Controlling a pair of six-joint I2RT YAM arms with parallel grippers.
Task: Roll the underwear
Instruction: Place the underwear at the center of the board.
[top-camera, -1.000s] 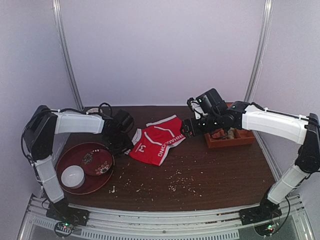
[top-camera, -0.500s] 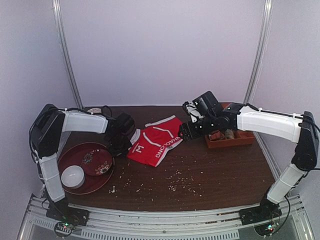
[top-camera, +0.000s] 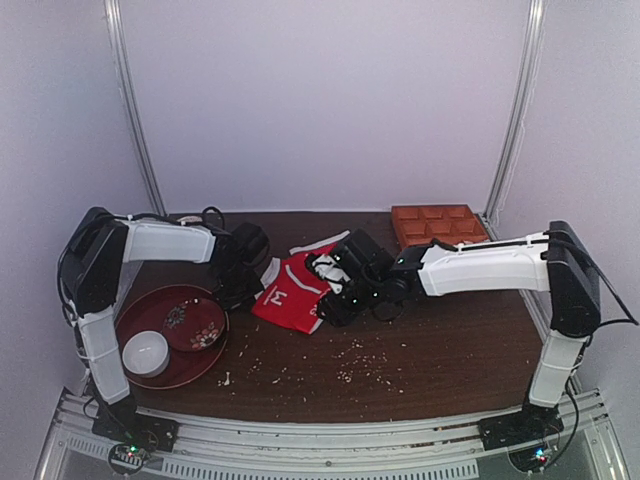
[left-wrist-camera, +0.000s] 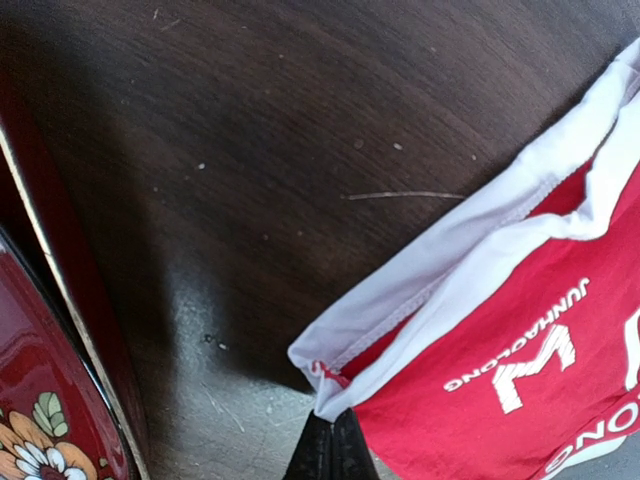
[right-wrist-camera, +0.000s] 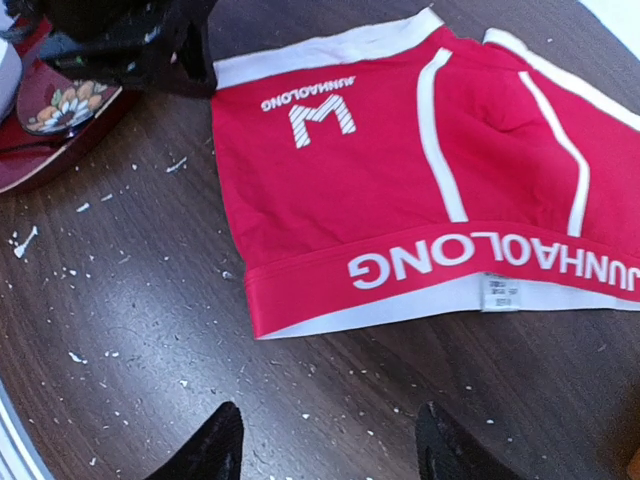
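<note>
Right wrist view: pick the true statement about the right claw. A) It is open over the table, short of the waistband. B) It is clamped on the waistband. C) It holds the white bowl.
A: the right claw is spread, with only table between its fingers; the underwear lies beyond the tips.

red underwear (right-wrist-camera: 350, 190) (white lettering), floral maroon plate (top-camera: 207, 318)

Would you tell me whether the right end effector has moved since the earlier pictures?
Yes: the right end effector moved left, toward the round red tray.
</note>
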